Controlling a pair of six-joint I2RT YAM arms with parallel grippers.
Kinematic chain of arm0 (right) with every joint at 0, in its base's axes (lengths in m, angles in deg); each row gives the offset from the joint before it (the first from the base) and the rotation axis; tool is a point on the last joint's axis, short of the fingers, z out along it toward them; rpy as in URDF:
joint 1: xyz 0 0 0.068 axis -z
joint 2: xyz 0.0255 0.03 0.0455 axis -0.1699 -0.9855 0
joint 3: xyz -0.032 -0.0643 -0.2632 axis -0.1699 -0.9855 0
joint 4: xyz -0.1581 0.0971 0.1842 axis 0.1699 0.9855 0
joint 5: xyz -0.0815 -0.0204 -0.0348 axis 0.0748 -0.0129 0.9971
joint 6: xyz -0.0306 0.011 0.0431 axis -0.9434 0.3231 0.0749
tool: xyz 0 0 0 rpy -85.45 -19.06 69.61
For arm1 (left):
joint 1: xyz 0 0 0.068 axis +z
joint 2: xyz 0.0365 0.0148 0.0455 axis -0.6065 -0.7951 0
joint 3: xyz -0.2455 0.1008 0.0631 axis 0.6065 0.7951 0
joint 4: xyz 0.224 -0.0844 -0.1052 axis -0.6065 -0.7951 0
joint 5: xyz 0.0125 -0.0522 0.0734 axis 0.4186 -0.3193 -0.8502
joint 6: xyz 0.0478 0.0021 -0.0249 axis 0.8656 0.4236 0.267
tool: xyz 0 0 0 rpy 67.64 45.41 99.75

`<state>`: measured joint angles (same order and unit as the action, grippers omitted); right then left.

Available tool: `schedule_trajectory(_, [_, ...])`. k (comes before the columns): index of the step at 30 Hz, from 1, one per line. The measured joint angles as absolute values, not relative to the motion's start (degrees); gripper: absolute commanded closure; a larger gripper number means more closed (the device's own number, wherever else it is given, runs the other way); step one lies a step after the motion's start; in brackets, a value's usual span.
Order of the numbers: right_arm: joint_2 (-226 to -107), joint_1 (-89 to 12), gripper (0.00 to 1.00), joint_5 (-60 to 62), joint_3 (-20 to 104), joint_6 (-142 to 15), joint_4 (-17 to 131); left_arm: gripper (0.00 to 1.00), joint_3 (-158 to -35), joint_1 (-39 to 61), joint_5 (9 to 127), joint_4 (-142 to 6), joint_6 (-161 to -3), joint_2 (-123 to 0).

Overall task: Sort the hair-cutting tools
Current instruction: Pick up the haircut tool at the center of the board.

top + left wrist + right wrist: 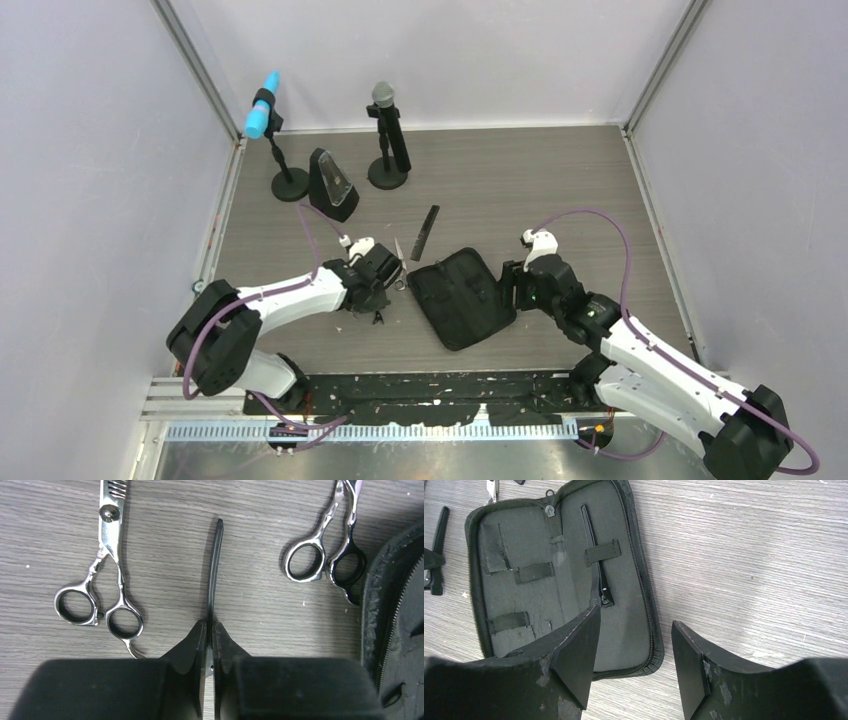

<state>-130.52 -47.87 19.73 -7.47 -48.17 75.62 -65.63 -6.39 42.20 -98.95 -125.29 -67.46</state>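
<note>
The left gripper [210,630] is pinching a clip [215,565], which is resting on the table [260,605] between toothed scissors [107,570] and plain scissors [330,545]. The right gripper [636,625] is holding its fingers spread over the open pouch's [564,610] edge. A second clip [594,555] is sitting under a strap inside the pouch. The comb [427,231] is lying just beyond the pouch.

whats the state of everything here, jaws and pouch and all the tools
left gripper: jaws shut on hair clip
hair clip: pinched at one end
right gripper: jaws open, empty
pouch: unzipped, spread open
second hair clip: tucked under a strap inside pouch
toothed scissors: closed, flat on table
other scissors: closed, flat on table by pouch
comb: flat on table, outside pouch
</note>
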Motion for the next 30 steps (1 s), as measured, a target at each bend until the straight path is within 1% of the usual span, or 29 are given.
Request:
schedule_trajectory(5, [-129.0, -47.8, 0.37, 18.8, -7.4, -47.7, 75.6, 0.97, -64.7, -6.4, 43.3, -98.7, -123.8, -63.9])
schedule_trajectory(13, [-128.5, -48.3, 0.36, 13.0, -7.4, -45.8, 72.6, 0.98, -63.3, -6.4, 47.4, -95.3, -124.7, -48.4])
schedule_trajectory(15, [-128.5, -49.8, 0.36, 11.4, -7.5, -44.6, 69.7, 1.00, -62.9, -6.4, 48.4, -94.0, -126.1, -45.2])
schedule_trajectory(18, [-128.8, -55.6, 0.36, 11.4, -7.8, -42.8, 63.0, 1.00, -62.6, -6.7, 49.8, -92.0, -129.3, -41.5])
schedule_trajectory(23, [-132.2, -65.0, 0.36, 14.6, -7.9, -40.9, 52.9, 1.00, -62.6, -8.7, 50.8, -87.4, -134.8, -40.4])
schedule_trajectory(30, [-138.6, -70.5, 0.37, 18.9, -7.9, -40.0, 42.7, 1.00, -62.7, -11.5, 51.8, -81.3, -140.0, -44.0])
